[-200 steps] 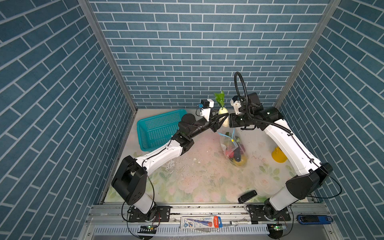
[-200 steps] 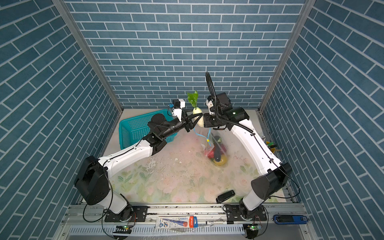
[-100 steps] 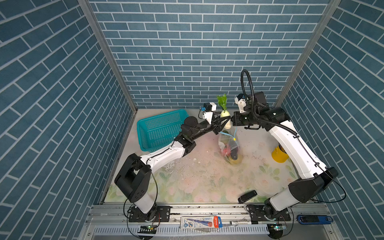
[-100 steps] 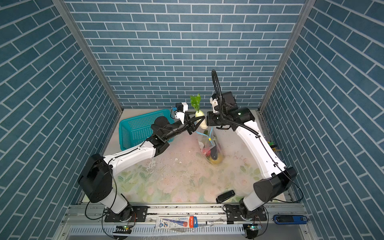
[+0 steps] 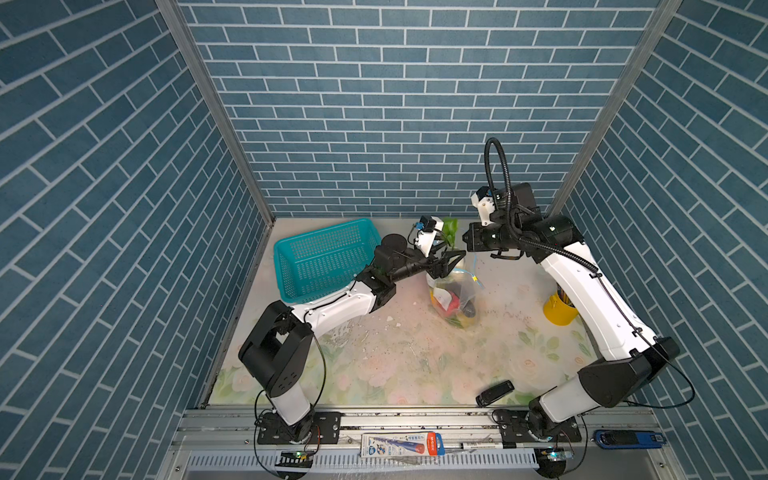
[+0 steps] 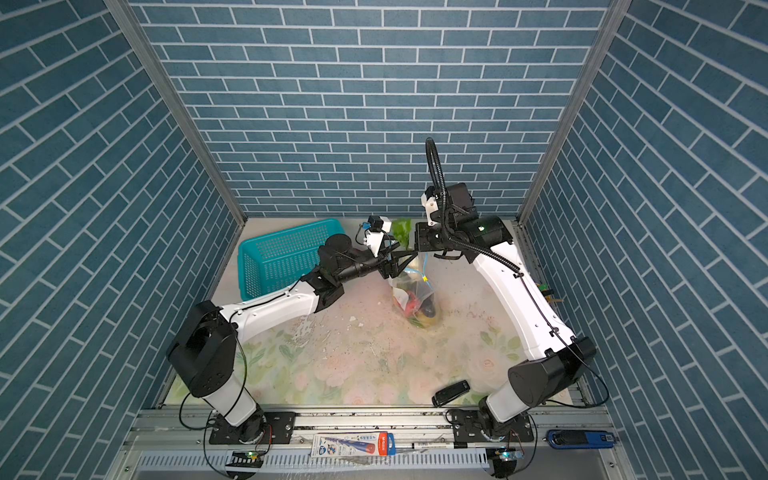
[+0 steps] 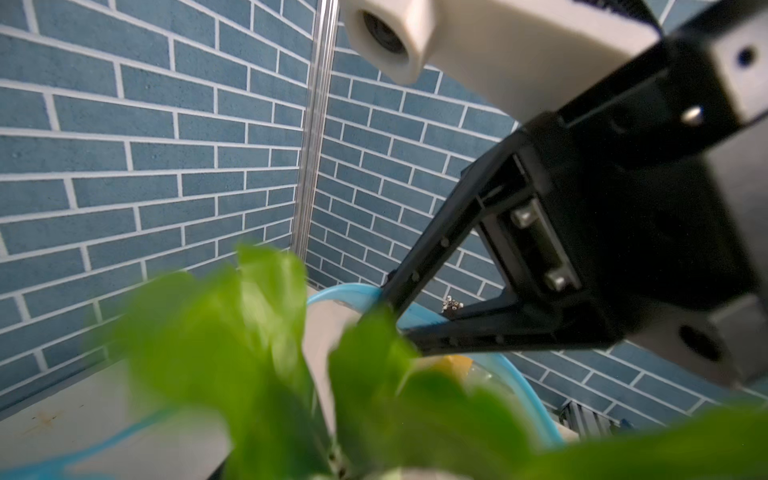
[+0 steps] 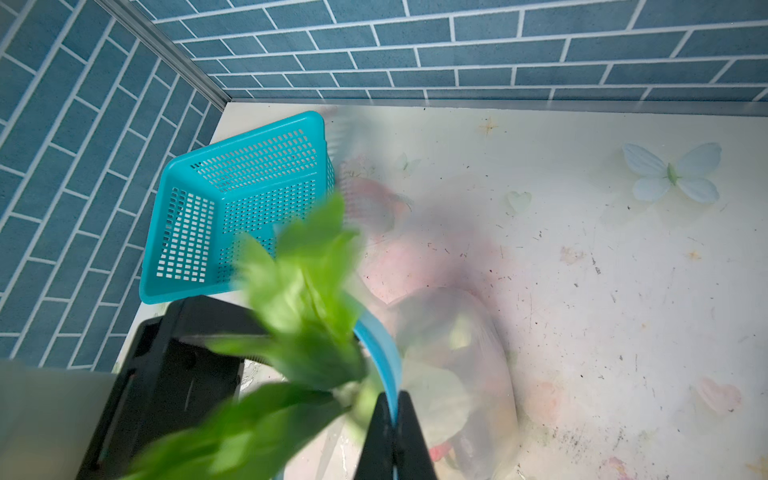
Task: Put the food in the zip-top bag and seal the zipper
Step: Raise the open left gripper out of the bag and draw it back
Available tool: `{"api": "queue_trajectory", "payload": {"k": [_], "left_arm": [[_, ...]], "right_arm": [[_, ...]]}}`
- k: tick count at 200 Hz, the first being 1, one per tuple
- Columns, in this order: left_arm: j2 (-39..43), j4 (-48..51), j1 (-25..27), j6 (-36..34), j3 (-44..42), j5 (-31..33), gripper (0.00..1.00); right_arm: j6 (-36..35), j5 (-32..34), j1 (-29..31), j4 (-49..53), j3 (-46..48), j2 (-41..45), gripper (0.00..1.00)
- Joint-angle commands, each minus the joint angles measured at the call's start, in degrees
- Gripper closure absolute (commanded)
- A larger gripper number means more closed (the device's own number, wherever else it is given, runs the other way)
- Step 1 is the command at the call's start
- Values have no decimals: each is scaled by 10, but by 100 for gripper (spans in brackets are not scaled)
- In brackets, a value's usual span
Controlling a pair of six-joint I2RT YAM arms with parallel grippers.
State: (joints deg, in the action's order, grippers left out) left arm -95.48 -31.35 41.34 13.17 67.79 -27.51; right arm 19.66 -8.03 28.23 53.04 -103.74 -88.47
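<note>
Nearest me, the zip-top bag (image 5: 455, 301) hangs below both tools, its belly on the tabletop (image 5: 415, 353), with food (image 6: 413, 307) inside showing red, yellow and dark. Above it my right tool (image 8: 392, 409) is pressed together on the zipper (image 8: 384, 349), holding the mouth up; just beside it my left tool (image 5: 449, 262) stands spread, a blurred leafy green vegetable (image 8: 307, 299) at the mouth. I judge loading is in hand; next, the left tool must clear and the zipper be run shut.
</note>
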Motion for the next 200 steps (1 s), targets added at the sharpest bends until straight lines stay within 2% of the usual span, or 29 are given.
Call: {"api": "queue_trajectory", "payload": {"k": [1, 22, 43, 84, 119, 136, 161, 200], "left_arm": [[67, 131, 2, -54, 36, 11, 19], [132, 210, -4, -58, 9, 47, 9], [202, 244, -10, -13, -53, 84, 1], [295, 353, -21, 90, -155, 134, 1], [391, 403, -31, 142, -259, 193, 1], [416, 396, -81, 156, -309, 192, 1], [400, 340, -176, 163, -345, 162, 1], [272, 267, -283, 137, -308, 128, 1]], "right_arm": [[4, -12, -5, -19, -1, 18, 100], [1, -14, -7, -19, -4, 17, 100], [-4, -15, -8, -20, -2, 16, 100], [-10, -19, -9, -24, 4, 16, 100], [-11, -28, -9, -28, 11, 12, 100], [-12, -31, -9, -28, 13, 10, 100], [-10, -36, -9, -28, 15, 7, 100], [-3, -48, -8, -31, 11, -4, 100]]}}
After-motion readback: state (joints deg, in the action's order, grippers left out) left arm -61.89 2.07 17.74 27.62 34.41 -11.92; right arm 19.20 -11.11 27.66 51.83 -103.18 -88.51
